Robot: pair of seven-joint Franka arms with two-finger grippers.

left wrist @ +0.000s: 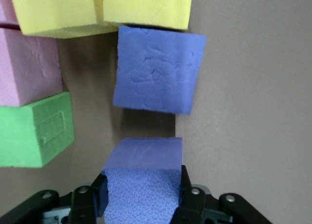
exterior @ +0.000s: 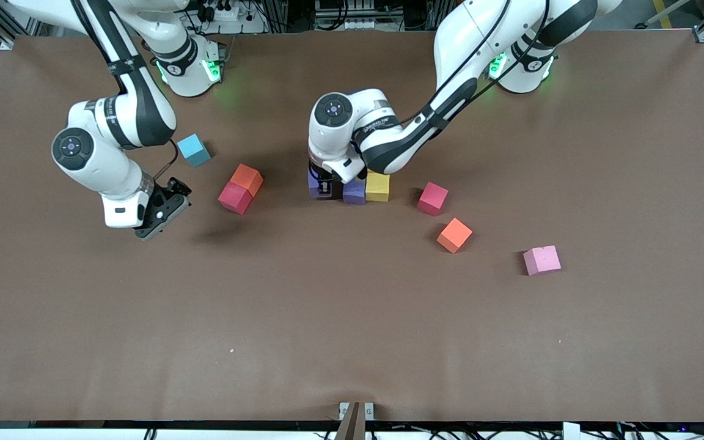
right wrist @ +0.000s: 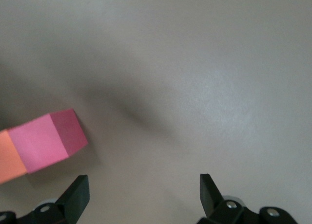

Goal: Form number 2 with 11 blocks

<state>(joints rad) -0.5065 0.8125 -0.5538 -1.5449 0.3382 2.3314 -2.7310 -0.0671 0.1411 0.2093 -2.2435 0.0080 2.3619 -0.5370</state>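
My left gripper is shut on a purple block, low over the table in the middle. A small gap separates it from a second purple block, which touches a yellow block. The left wrist view also shows another yellow block, a pink block and a green block in the cluster; my arm hides these in the front view. Loose red, orange and pink blocks lie toward the left arm's end. My right gripper hangs open and empty beside a touching orange and red pair.
A light-blue cube sits near the right arm, farther from the front camera than the orange and red pair. Brown table stretches bare toward the front camera.
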